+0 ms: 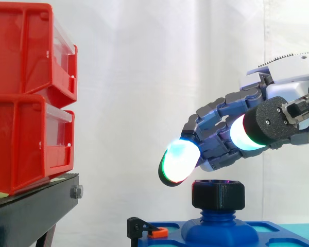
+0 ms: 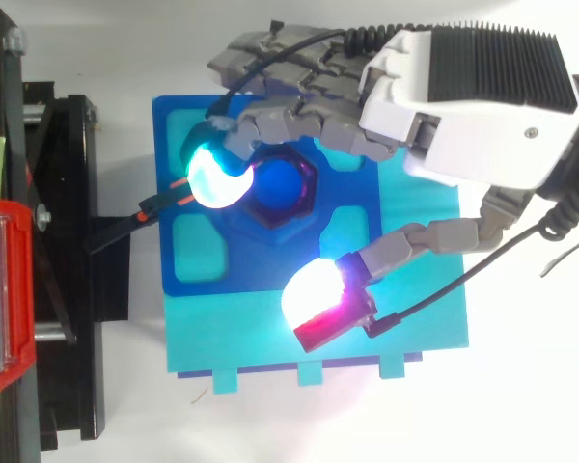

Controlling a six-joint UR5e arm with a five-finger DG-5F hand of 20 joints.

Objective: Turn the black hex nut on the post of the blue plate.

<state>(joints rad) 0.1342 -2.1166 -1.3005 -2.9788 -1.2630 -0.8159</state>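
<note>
Hand (image 2: 463, 106) over blue plate (image 2: 174, 125), fingers (image 2: 299, 125) spread.
Cyan-lit pad (image 2: 212, 174) at left edge of black hex nut (image 2: 306, 200) w/ blue post (image 2: 275, 183) in its centre; white-magenta thumb pad (image 2: 314, 294) apart, below nut, over teal base (image 2: 415, 280). Red bin (image 2: 0, 289) far left.

The side camera sits low, about level with the nut (image 1: 218, 194), and looks flat across the work to the white curtain (image 1: 144, 77). It is close in, so the bins (image 1: 20, 98) are cut by the left edge and the hand (image 1: 232, 110) by the right. The top camera hangs over the plate (image 2: 169, 145) and looks straight down, also close — there the hand enters from the upper right and the stand (image 2: 77, 318) lies along the left. Both take in nut, plate, hand, bins and stand.
</note>
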